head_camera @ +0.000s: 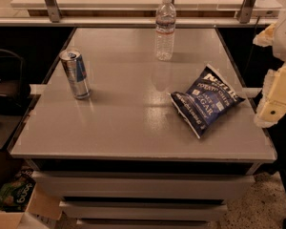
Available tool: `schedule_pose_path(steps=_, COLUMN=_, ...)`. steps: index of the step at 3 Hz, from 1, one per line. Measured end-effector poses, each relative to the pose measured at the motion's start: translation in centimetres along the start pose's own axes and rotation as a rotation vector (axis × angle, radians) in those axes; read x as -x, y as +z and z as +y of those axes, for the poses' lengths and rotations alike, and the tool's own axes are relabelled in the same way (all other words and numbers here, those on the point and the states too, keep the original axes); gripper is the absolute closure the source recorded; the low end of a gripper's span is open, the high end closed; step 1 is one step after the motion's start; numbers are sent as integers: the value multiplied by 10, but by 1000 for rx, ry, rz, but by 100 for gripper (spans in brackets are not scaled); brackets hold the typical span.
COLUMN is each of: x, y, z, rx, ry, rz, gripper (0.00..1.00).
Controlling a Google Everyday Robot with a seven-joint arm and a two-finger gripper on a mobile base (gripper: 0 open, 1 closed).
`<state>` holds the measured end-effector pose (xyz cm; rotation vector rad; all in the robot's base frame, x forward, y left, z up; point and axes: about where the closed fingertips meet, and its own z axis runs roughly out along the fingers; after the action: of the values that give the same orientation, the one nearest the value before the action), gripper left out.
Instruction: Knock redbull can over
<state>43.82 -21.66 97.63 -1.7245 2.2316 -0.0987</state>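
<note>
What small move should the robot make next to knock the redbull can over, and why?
Probably swing the gripper leftward across the table toward the redbull can. The can stands upright near the left edge, while the gripper hangs off the right edge, beyond the chip bag.

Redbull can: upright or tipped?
Upright: the redbull can stands on its base, top up, near the table's left edge. The gripper is beside the right edge, well apart.

Metal redbull can (pixel 75 74), glossy table (pixel 133 125), matt plastic tool (pixel 275 99) at right
</note>
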Motion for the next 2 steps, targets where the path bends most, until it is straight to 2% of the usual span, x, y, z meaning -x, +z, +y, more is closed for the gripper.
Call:
schedule_pose_path(steps=1, x=0, y=0, z=0, rx=0, ry=0, rz=0, gripper=0)
schedule_pose_path(steps=2, x=0, y=-1, z=-2, rx=-7, ry=23, rz=-31, gripper=0)
